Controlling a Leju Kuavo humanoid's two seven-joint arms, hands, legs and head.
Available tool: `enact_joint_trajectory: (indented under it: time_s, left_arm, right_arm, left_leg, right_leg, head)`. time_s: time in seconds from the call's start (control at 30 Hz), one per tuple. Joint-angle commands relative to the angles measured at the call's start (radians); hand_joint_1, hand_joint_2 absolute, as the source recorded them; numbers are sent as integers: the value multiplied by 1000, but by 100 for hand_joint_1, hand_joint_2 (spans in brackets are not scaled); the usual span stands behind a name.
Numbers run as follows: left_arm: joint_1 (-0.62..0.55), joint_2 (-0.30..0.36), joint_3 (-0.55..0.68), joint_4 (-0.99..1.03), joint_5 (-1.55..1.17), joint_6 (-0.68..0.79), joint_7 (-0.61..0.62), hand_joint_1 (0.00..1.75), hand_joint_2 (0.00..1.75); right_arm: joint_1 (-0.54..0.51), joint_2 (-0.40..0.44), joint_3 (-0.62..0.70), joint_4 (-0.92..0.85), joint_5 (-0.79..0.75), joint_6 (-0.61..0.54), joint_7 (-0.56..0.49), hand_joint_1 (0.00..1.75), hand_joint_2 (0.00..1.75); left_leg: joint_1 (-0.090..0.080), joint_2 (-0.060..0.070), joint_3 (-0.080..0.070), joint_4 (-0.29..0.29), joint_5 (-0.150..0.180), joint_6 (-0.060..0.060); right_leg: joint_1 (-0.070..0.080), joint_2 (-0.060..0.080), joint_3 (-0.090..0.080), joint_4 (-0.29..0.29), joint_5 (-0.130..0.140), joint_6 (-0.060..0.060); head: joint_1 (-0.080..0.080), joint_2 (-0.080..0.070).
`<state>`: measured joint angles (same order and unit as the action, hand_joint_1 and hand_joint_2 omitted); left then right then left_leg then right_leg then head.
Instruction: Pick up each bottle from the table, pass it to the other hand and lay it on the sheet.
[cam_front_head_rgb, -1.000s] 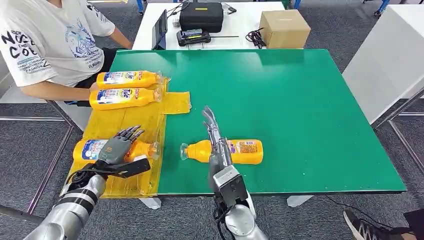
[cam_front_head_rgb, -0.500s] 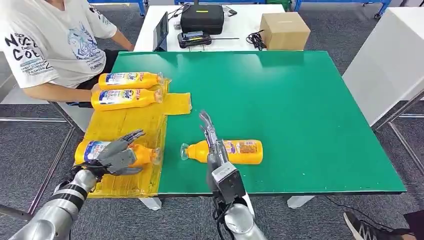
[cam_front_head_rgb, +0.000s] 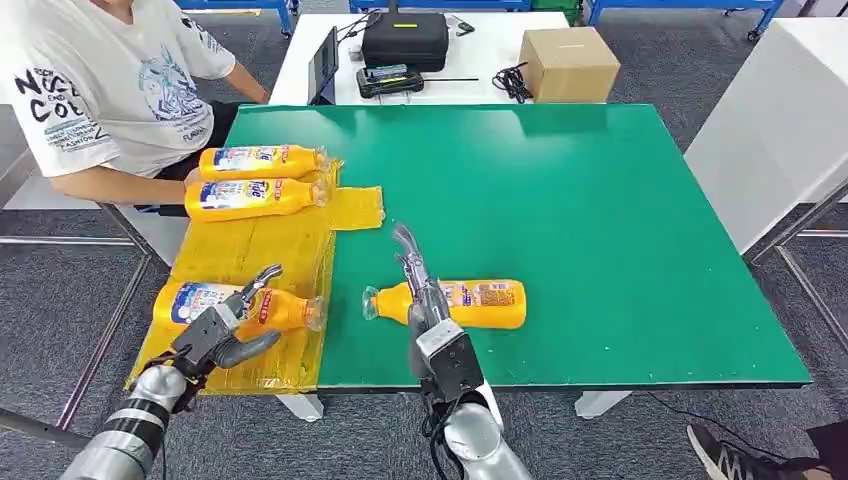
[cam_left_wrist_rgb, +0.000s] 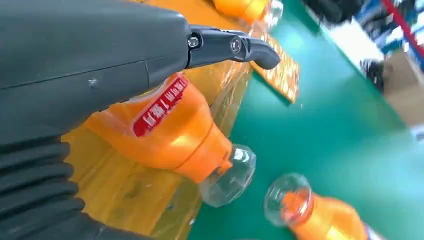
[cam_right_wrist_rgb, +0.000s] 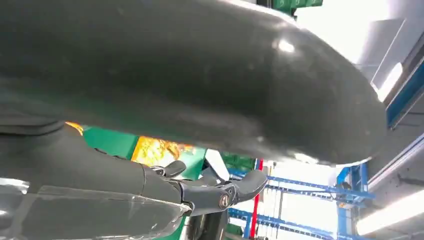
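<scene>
An orange bottle (cam_front_head_rgb: 480, 303) with a clear cap lies on the green table (cam_front_head_rgb: 620, 220), cap pointing toward the yellow sheet (cam_front_head_rgb: 260, 250). My right hand (cam_front_head_rgb: 415, 275) stands edge-on over its neck end, fingers stretched out, holding nothing. Another orange bottle (cam_front_head_rgb: 232, 304) lies on the sheet's near end. My left hand (cam_front_head_rgb: 215, 335) is just in front of it, fingers spread, one fingertip (cam_left_wrist_rgb: 235, 47) reaching over that bottle (cam_left_wrist_rgb: 170, 125). Two more bottles (cam_front_head_rgb: 260, 160) (cam_front_head_rgb: 255, 195) lie side by side at the sheet's far end.
A person in a white printed shirt (cam_front_head_rgb: 100, 90) sits at the far left, forearm near the two far bottles. Behind the green table a white table holds a black case (cam_front_head_rgb: 403, 35), a cardboard box (cam_front_head_rgb: 568, 62) and cables. A white counter (cam_front_head_rgb: 780, 110) stands to the right.
My left hand has lifted off the bottle on the sheet and drawn back toward the near edge; the bottle stays lying there. My right hand has barely shifted over the table bottle.
</scene>
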<state>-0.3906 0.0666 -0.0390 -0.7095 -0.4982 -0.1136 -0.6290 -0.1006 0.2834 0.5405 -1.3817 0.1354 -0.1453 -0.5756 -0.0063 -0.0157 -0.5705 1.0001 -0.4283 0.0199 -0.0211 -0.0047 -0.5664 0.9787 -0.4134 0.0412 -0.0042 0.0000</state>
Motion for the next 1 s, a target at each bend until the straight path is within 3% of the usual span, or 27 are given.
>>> enact_joint_trajectory:
  time_s: [0.03,0.1,0.13,0.4,0.6,1.0]
  left_arm:
    - [24,-199,180,-187,114,345,-58,0,175]
    - [34,-214,197,-259,152,374,-64,0,175]
    - [39,-217,203,-275,160,384,-66,0,175]
    - [126,-239,205,-477,306,422,-69,0,175]
    - [189,-248,193,-518,321,402,-69,0,175]
    - [174,-253,167,-429,301,371,-57,0,175]
  right_arm:
    - [-22,-40,30,18,67,-84,0,0,0]
    - [-29,-62,30,-13,138,-107,46,0,0]
    - [-36,-72,31,-13,164,-113,65,0,175]
    - [-97,-162,-33,38,393,-149,245,0,175]
    - [-168,-253,-93,180,526,-55,393,0,175]
    - [-297,-266,-75,429,553,42,457,0,175]
  left_leg:
    - [2,-2,-7,2,1,-1]
    - [3,0,-11,3,1,-2]
    - [3,0,-14,3,2,-1]
    - [3,6,-18,2,2,-1]
    - [2,6,-21,1,3,0]
    - [0,6,-23,1,4,0]
  right_leg:
    - [3,-3,-4,-1,1,-1]
    - [3,-2,-9,0,2,-1]
    - [3,-1,-12,0,4,0]
    - [4,2,-16,-2,5,-2]
    - [2,1,-20,-2,6,-1]
    - [1,1,-22,-1,6,0]
  head:
    - [0,0]
    - [0,0]
    - [0,0]
    - [0,0]
    - [0,0]
    - [0,0]
